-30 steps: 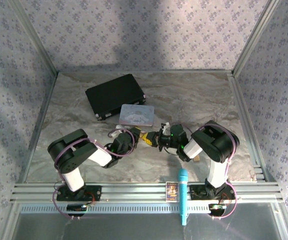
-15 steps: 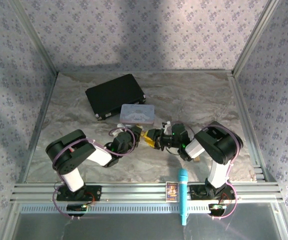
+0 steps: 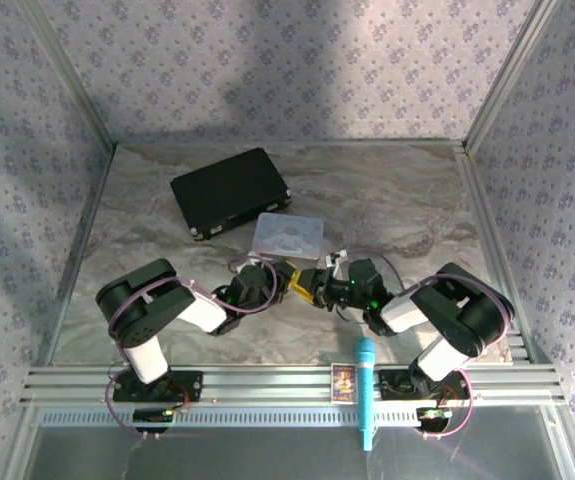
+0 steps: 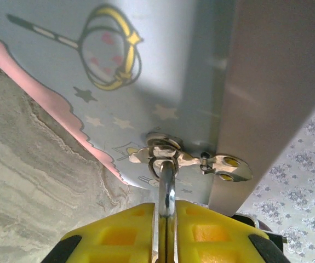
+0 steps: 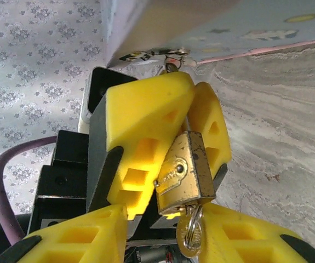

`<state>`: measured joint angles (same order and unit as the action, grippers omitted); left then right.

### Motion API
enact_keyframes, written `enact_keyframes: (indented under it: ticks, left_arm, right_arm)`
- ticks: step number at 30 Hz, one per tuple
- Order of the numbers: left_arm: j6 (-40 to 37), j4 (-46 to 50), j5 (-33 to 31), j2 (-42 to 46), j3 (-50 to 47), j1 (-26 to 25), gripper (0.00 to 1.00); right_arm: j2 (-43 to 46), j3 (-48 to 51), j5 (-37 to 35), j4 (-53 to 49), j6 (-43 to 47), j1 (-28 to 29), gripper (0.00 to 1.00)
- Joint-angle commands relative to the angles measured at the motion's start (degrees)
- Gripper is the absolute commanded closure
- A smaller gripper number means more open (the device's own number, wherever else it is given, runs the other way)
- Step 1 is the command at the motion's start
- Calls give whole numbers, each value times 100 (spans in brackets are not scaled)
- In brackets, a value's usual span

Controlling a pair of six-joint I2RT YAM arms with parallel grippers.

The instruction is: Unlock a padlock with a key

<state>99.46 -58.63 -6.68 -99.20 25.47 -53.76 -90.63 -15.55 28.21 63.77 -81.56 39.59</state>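
In the right wrist view the small brass padlock (image 5: 185, 172) hangs clamped between the left gripper's yellow fingers (image 5: 146, 126). The silvery key (image 5: 189, 235) with its ring sticks in the keyhole underneath. My right gripper (image 5: 162, 244) stands open, its fingers either side of the key, the key against the right one. In the left wrist view my left gripper (image 4: 166, 219) is shut on the silver shackle (image 4: 166, 183), which runs through the hasp (image 4: 162, 152) of the pastel tin (image 4: 91, 66). From above, left gripper (image 3: 280, 283) and right gripper (image 3: 313, 282) meet just in front of the tin (image 3: 288, 235).
A black case (image 3: 230, 190) lies behind the tin at the back left. A blue microphone (image 3: 365, 390) and a small card (image 3: 343, 381) rest on the front rail between the arm bases. Patterned walls enclose the marble tabletop (image 3: 407, 200).
Both grippers and the tin have shifted a little to the right and nearer. The right arm's elbow has swung out to the right and lower.
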Motion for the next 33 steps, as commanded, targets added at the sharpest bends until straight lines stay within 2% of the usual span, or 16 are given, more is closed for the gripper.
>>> enact_keyframes:
  ticks: [1,9,14,16,18,20,22,25,28,30,31,32,33]
  left_arm:
    - [-216,159,109,296,39,-82,100]
    - [-189,210,137,358,66,-113,100]
    - [-150,228,244,416,117,-170,100]
    - [-128,259,247,452,107,-170,100]
    - [-120,386,221,492,59,-157,100]
    - [-60,862,285,536,69,-127,100]
    - [3,1318,322,568,104,-109,100]
    - [-22,1872,366,617,199,-100,100]
    - [-49,2077,433,600,286,-100,100]
    - [-75,2190,506,609,345,-100,100]
    - [-105,2397,577,644,413,-95,100]
    - [-140,2675,652,700,504,-91,100]
    - [-153,2997,697,746,590,-83,100]
  right_arm:
    - [335,64,-303,-31,171,-2,66]
    - [556,231,-557,-454,352,48,89]
    - [222,-80,-418,-287,397,65,91]
    - [169,-158,-373,-282,490,66,87]
    - [338,-93,-467,-564,739,75,74]
    - [800,-32,-624,-1554,1215,78,60]
    - [1463,-159,-968,-3269,1854,135,58]
    - [2438,-586,-1931,-5844,2825,344,58]
    - [3024,-745,-2318,-6867,3571,382,58]
    - [3121,-1007,-2641,-7568,4224,526,53]
    - [3101,-1229,-3000,-7943,4399,666,47]
    - [3045,-1431,-3456,-8250,4608,867,30]
    - [2971,-1609,-3781,-8430,4916,1093,28]
